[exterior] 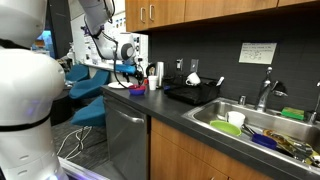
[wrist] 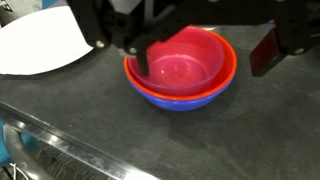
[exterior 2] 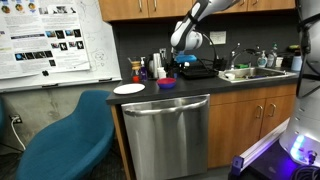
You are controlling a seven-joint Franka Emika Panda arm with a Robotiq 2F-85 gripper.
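A stack of nested bowls [wrist: 180, 75], pink inside red inside blue, sits on the dark counter [wrist: 90, 120]. My gripper [wrist: 205, 58] comes in from the top of the wrist view, open wide and holding nothing. One finger [wrist: 141, 62] is still above the bowls' left side. The other finger [wrist: 270, 50] hangs outside the right rim. In both exterior views the gripper [exterior 2: 183, 62] [exterior: 128, 70] hovers just above the bowls [exterior 2: 167, 83] [exterior: 137, 90]. A white plate [wrist: 40, 40] [exterior 2: 129, 89] lies beside them.
Bottles and cups [exterior 2: 150, 68] stand behind the bowls. A black dish rack [exterior: 195, 93] and a sink [exterior: 225, 108] full of dishes lie further along the counter. Below are a steel dishwasher [exterior 2: 165, 130] and a blue chair [exterior 2: 70, 135].
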